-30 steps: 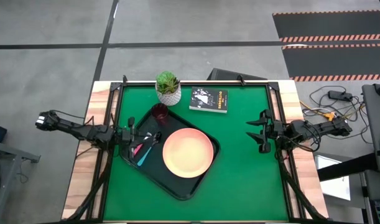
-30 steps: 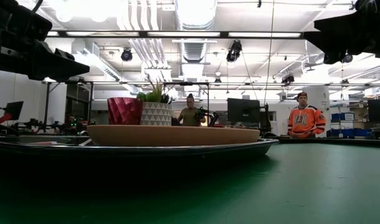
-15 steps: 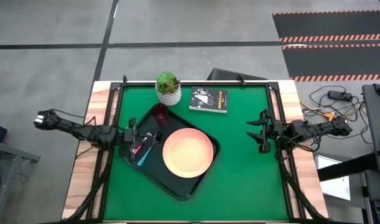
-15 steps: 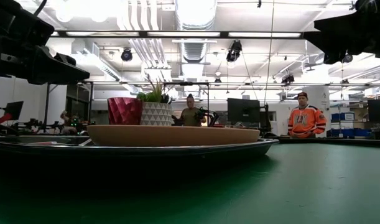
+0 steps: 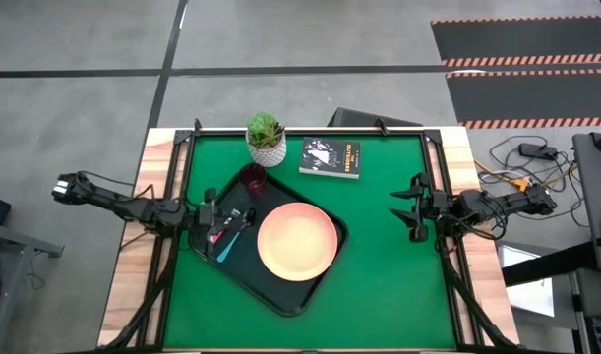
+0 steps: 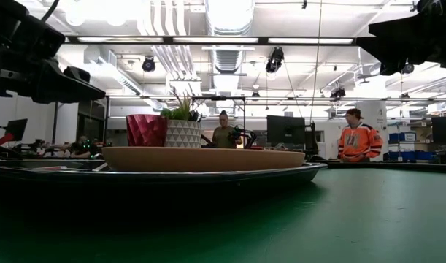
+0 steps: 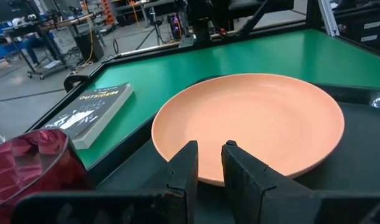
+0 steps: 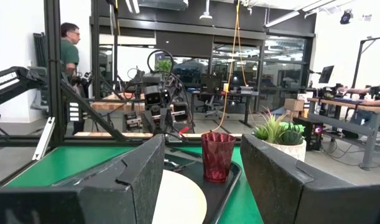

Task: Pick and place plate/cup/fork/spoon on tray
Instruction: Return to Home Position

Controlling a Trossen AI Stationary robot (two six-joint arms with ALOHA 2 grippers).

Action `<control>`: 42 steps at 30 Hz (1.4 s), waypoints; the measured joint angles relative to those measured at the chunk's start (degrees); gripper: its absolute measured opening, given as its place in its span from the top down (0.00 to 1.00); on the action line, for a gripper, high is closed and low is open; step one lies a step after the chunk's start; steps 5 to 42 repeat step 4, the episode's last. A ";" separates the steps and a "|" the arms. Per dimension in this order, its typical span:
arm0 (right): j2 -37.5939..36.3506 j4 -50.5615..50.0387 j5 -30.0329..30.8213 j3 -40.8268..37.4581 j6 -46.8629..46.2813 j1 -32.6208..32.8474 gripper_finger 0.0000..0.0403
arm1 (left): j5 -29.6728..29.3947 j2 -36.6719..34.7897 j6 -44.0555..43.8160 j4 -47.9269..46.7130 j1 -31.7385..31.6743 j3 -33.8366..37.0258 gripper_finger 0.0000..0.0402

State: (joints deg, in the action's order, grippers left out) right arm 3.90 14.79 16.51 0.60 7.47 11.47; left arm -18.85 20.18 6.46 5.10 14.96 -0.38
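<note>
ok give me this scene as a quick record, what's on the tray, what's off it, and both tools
tray: black, left-centre of the green table
on tray: plate, cup, fork, spoon
fork and spoon: side by side, left of the plate
off tray: potted plant, book, by the table's far edge
left tool: over the tray's left edge, narrow gap, empty
right tool: at the table's right side, half open, empty

Black tray [image 5: 280, 293] holds the peach plate [image 5: 297, 242], lying flat. Dark red cup [image 5: 252, 178] stands upright at its far corner. Pink fork [image 5: 219, 235] and blue spoon [image 5: 227, 250] lie side by side.
</note>
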 joint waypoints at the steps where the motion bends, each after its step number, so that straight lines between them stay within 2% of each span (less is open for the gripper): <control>1: 0.00 0.00 0.00 0.00 0.02 0.01 0.50 | 0.00 0.11 0.00 -0.02 0.00 0.00 0.86; 42: 0.00 0.00 0.00 0.00 0.02 0.02 0.50 | 0.00 0.43 0.00 0.00 0.00 0.00 0.86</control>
